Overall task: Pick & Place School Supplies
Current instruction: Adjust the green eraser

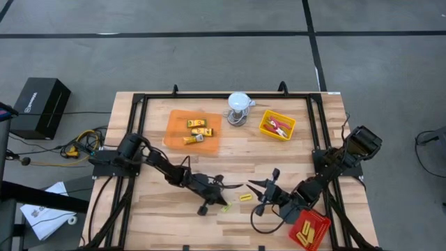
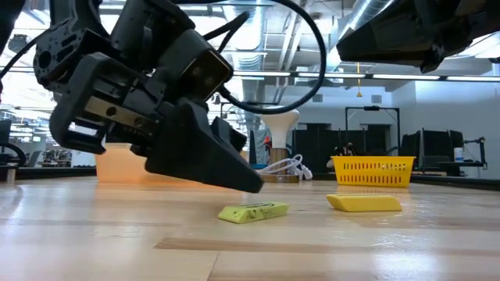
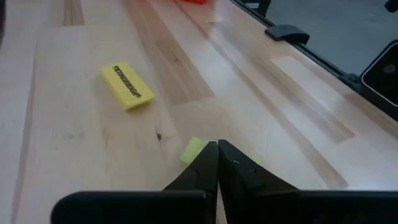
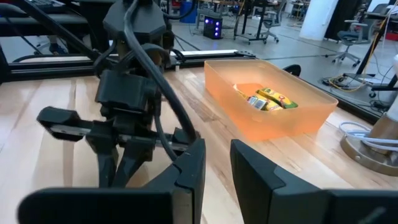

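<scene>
Left tool point(image 1: 235, 187), fingers together, sits over the small block point(image 1: 225, 207); it should open first. Right tool point(image 1: 256, 185), slightly apart, waits at 3 o'clock.

**Trays, a domed object and floor clutter around the table**

An orange tray point(image 1: 175, 132) sits near the far edge of the wooden table point(image 1: 237, 153), toward its left side. A yellow tray point(image 1: 267, 128) stands near the far right corner, with a white round domed object point(image 1: 239, 102) and its coiled cable between the two. A red tray point(image 1: 319, 224) rests at the near right corner. Off the left edge, a black box point(image 1: 38, 106) and papers point(image 1: 43, 213) lie on the floor.
</scene>
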